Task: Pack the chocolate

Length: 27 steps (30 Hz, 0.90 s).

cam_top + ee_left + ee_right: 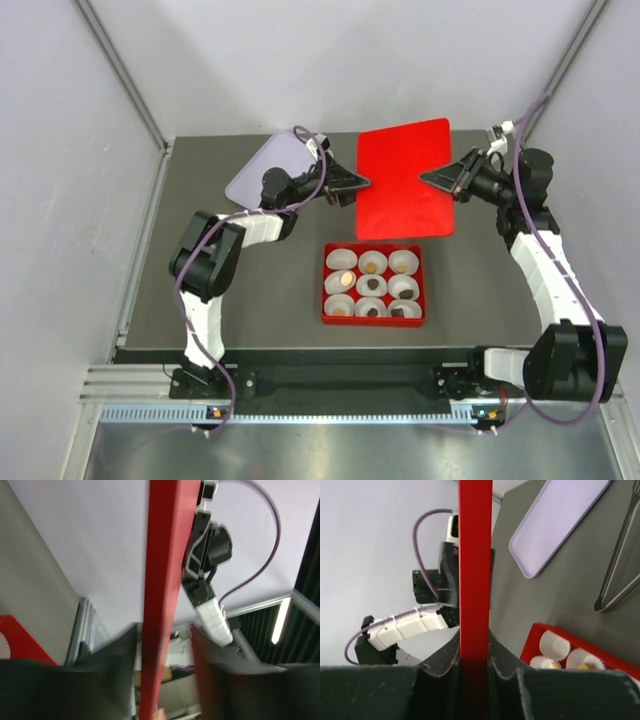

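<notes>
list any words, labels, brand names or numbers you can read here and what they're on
None can be read. The red lid, red box, white cups, lavender tray and tongs show no print. Any marking on the arms is too small or blurred to read.

1. A flat red lid (pixel 405 178) hung level above the far side of the dark grey table (pixel 270 290).
2. A red box (pixel 373 320) nearer the front held nine white paper cups (pixel 403 262).
3. A lavender tray (pixel 262 170) lay far left, thin metal tongs (pixel 620 565) beside it.
</notes>
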### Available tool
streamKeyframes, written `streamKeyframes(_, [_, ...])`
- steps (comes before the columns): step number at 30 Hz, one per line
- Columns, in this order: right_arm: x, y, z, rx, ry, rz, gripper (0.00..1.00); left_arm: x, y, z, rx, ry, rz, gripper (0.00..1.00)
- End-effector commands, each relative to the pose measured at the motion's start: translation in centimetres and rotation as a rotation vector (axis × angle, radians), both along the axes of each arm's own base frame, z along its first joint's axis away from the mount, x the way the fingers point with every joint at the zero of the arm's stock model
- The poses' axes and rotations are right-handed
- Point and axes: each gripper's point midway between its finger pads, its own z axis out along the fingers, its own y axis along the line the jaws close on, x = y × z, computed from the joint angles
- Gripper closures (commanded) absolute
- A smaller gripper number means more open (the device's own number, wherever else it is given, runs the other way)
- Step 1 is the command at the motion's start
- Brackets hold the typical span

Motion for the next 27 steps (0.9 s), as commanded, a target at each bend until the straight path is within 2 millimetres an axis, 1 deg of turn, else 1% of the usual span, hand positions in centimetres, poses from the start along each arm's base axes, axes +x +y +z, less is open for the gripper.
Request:
streamKeyframes(1, [-2.9, 0.6, 2.0, -0.054, -0.126, 0.059, 1.00, -7.0, 2.6, 6.8, -0.120, -0.459, -0.040, 0.40])
streamKeyframes(2, [-3.3, 0.7, 1.8, -0.056, -0.123, 0.064, 1.00, -8.0, 3.0, 6.9, -0.102, -0.468, -0.039, 0.35])
streamKeyframes(3, [-3.9, 0.7, 2.2, -0.059, -0.144, 0.068, 1.00, -8.3, 3.0, 6.5, -0.077, -0.515, -0.029, 0.32])
streamKeyframes(4, [-4.4, 0.9, 2.2, -0.057, -0.149, 0.089, 1.00, -8.6, 3.1, 6.2, -0.032, -0.478, -0.032, 0.27])
streamKeyframes(6, [-5.3, 1.1, 2.4, -0.057, -0.166, 0.117, 1.00, -8.2, 3.3, 5.3, 0.035, -0.511, -0.003, 0.23])
streamKeyframes(7, [-5.8, 1.3, 2.6, -0.054, -0.172, 0.144, 1.00, -8.5, 3.6, 5.8, 0.053, -0.529, 0.007, 0.22])
streamKeyframes(8, [-6.2, 1.4, 2.7, -0.053, -0.182, 0.159, 1.00, -7.9, 3.5, 4.6, 0.111, -0.510, 0.015, 0.20])
streamKeyframes(9, [-6.8, 1.5, 3.2, -0.049, -0.196, 0.169, 1.00, -7.8, 3.8, 4.5, 0.133, -0.514, 0.019, 0.19])
streamKeyframes(10, [-7.3, 1.7, 3.5, -0.044, -0.208, 0.182, 1.00, -7.9, 4.1, 5.2, 0.139, -0.544, 0.028, 0.19])
streamKeyframes(12, [-8.1, 1.8, 4.1, -0.026, -0.236, 0.195, 1.00, -7.9, 4.3, 5.1, 0.165, -0.559, 0.020, 0.17])
streamKeyframes(14, [-8.8, 2.0, 4.2, -0.020, -0.243, 0.215, 1.00, -8.3, 4.8, 5.9, 0.159, -0.585, -0.001, 0.16])
streamKeyframes(17, [-9.8, 2.2, 4.2, -0.018, -0.253, 0.236, 1.00, -7.6, 5.7, 6.4, 0.173, -0.594, -0.003, 0.15])
streamKeyframes(18, [-10.2, 2.3, 4.4, -0.020, -0.263, 0.240, 1.00, -7.1, 6.2, 6.4, 0.185, -0.579, 0.007, 0.15])
streamKeyframes(21, [-11.4, 2.8, 4.1, -0.016, -0.267, 0.283, 1.00, -6.9, 7.0, 6.9, 0.181, -0.603, -0.006, 0.14])
streamKeyframes(22, [-11.7, 3.0, 3.9, -0.014, -0.266, 0.302, 1.00, -6.7, 7.0, 7.3, 0.182, -0.618, -0.010, 0.14])
streamKeyframes(24, [-12.3, 3.4, 3.6, -0.009, -0.257, 0.328, 1.00, -6.7, 6.9, 7.3, 0.191, -0.661, -0.041, 0.14])
streamKeyframes(25, [-12.9, 4.0, 3.4, -0.004, -0.252, 0.366, 1.00, -6.2, 6.8, 7.6, 0.202, -0.652, -0.049, 0.14])
streamKeyframes(26, [-13.2, 4.3, 3.1, 0.001, -0.241, 0.386, 1.00, -5.8, 6.7, 7.7, 0.209, -0.698, -0.043, 0.14])
streamKeyframes(27, [-13.3, 4.5, 2.9, 0.002, -0.235, 0.393, 1.00, -5.4, 6.6, 7.7, 0.219, -0.707, -0.043, 0.14])
